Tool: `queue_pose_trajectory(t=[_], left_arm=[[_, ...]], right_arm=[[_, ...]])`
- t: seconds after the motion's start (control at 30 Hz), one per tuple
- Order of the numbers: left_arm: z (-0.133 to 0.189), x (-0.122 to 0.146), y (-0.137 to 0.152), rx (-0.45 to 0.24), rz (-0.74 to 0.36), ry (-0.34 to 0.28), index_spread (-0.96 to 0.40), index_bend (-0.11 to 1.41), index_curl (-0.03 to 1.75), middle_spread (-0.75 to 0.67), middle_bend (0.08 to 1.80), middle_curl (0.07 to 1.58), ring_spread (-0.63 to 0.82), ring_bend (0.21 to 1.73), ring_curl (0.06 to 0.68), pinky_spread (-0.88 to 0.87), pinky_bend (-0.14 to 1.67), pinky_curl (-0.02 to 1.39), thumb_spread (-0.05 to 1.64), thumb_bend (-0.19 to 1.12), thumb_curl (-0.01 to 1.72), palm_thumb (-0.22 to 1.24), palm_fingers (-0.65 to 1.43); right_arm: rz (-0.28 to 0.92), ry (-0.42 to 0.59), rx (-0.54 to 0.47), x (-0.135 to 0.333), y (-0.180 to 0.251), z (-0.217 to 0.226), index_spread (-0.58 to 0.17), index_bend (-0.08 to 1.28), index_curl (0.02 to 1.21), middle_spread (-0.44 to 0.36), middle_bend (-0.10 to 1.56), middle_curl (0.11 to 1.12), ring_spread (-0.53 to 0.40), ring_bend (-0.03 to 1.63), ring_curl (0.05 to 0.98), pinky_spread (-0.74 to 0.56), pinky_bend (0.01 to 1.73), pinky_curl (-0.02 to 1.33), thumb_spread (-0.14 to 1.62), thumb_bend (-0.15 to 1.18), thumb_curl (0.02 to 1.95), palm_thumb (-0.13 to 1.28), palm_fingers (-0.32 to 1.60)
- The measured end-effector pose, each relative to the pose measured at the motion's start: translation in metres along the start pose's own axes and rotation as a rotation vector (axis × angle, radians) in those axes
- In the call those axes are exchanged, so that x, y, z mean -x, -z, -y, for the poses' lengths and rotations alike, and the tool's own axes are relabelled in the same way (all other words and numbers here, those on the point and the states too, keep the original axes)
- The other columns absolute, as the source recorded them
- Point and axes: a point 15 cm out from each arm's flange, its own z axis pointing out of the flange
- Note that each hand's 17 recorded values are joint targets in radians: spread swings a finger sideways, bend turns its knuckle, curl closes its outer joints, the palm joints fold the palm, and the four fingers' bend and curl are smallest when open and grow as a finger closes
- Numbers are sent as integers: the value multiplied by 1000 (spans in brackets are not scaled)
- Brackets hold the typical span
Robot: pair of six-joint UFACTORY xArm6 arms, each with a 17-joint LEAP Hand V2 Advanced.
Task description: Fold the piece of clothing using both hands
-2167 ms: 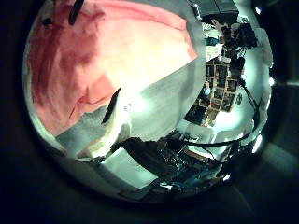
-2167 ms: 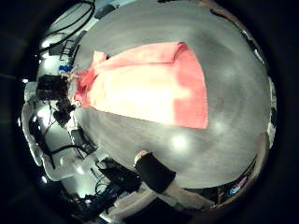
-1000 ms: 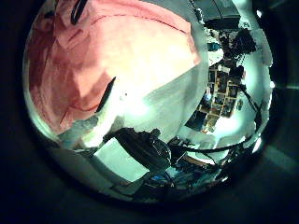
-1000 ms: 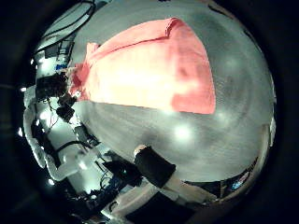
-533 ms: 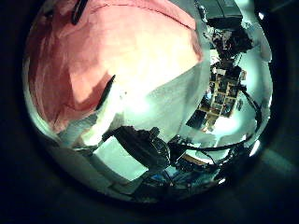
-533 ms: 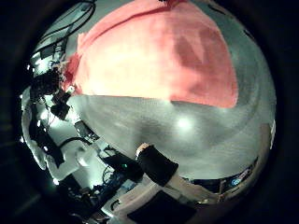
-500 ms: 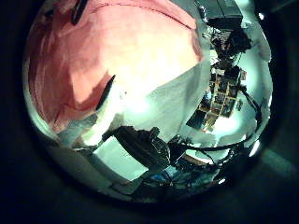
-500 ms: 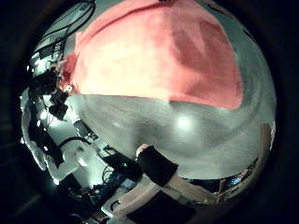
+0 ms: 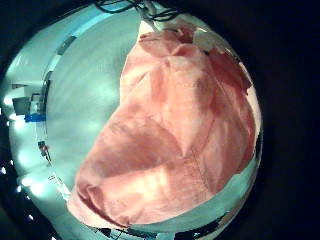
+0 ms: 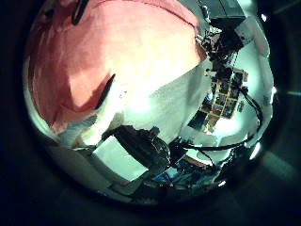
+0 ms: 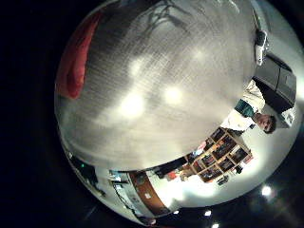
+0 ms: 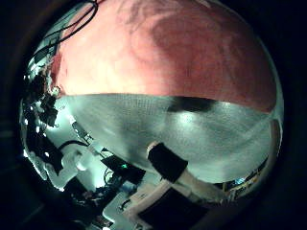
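A: Item one, garment: location?
B: Spread on the table, filling both thumb-side palm views, close under each palm.
A: Left hand, right hand: finger state?
B: Cannot tell for either; containers, none to list

Open bare table beside the flat-lying garment, no obstacles.
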Motion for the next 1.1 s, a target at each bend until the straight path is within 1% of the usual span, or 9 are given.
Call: queue_pose_trajectory(t=[0.2,0.3,0.4,0.5,0.53,0.57,0.73,0.87,1.1], left_arm=[[0,1,-1,1,0,1,-62,194,450,45,177,332,257,568,223,358,196,350,1268,-12,291,532,215],[0,1,0,0,0,2,-62,193,450,45,178,331,259,567,224,358,196,350,1268,-12,290,533,215],[-1,2,1,0,0,2,-62,193,451,40,180,331,260,567,225,358,194,347,1268,-12,290,533,215],[-1,2,2,-2,0,3,-62,196,452,38,180,329,254,564,224,358,193,345,1268,-12,289,533,218],[-1,2,2,-2,0,3,-62,194,452,38,181,330,254,562,224,358,195,345,1268,-12,289,533,220],[-1,2,2,-3,0,3,-62,193,452,37,180,330,253,563,224,358,194,344,1268,-12,289,533,221],[-1,3,3,-2,-1,4,-62,193,452,37,180,330,251,562,224,357,194,344,1270,-11,290,536,222],[-1,3,4,-2,-2,6,-62,199,456,36,178,329,250,559,223,357,192,342,1272,-12,291,537,225],[-6,2,0,20,-8,3,-72,207,465,36,179,328,242,560,220,352,189,333,1272,-12,292,538,241]], right_arm=[[-35,6,22,3,-2,1,-257,163,269,-64,307,378,-89,551,283,141,370,286,1052,-20,357,522,357],[-35,7,35,5,-2,-2,-275,163,270,-135,400,414,-199,702,318,-17,413,275,1042,-13,370,572,626],[-34,10,51,7,-2,-6,-321,184,285,-203,481,458,-265,826,368,-206,528,294,1033,-12,380,611,886],[-43,11,77,8,-3,-11,-374,208,314,-260,569,512,-297,898,414,-368,646,327,1024,-15,390,644,1090],[-49,11,83,8,-2,-13,-392,260,345,-280,613,538,-303,908,434,-400,689,353,1017,-11,397,663,1177],[-54,11,89,8,-2,-14,-405,286,365,-293,638,556,-304,929,452,-430,716,368,1014,-13,400,674,1175],[-86,16,134,7,0,-24,-437,536,499,-300,789,650,-301,1013,513,-459,900,456,990,-4,424,760,1307],[-114,22,166,9,4,-33,-431,731,620,-285,927,737,-296,1120,573,-411,1066,542,962,1,458,858,1246],[-138,4,94,9,34,-35,-380,963,778,-253,1106,853,-281,1243,671,-326,1249,664,967,25,530,1019,1120]])
